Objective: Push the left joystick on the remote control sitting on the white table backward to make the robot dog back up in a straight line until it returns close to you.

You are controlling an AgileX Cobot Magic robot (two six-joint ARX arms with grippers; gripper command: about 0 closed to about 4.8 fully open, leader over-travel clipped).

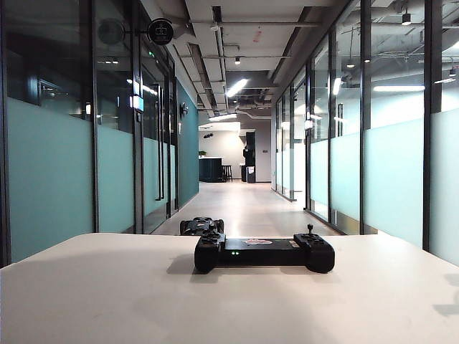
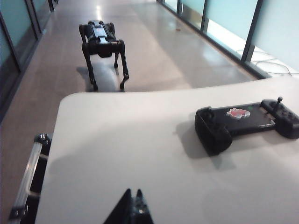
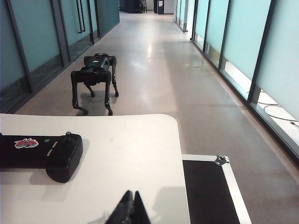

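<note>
Both grippers, left (image 2: 131,205) and right (image 3: 131,205), hover clenched, empty, over one white table (image 1: 107,294); one black remote control (image 1: 264,252), one black robot dog (image 3: 93,79) at 12 o'clock.

walls: frosted teal glass panels (image 1: 50,172), both sides
floor: glossy pale corridor floor (image 1: 247,204)
light: ceiling strip lights (image 1: 237,87)
</note>
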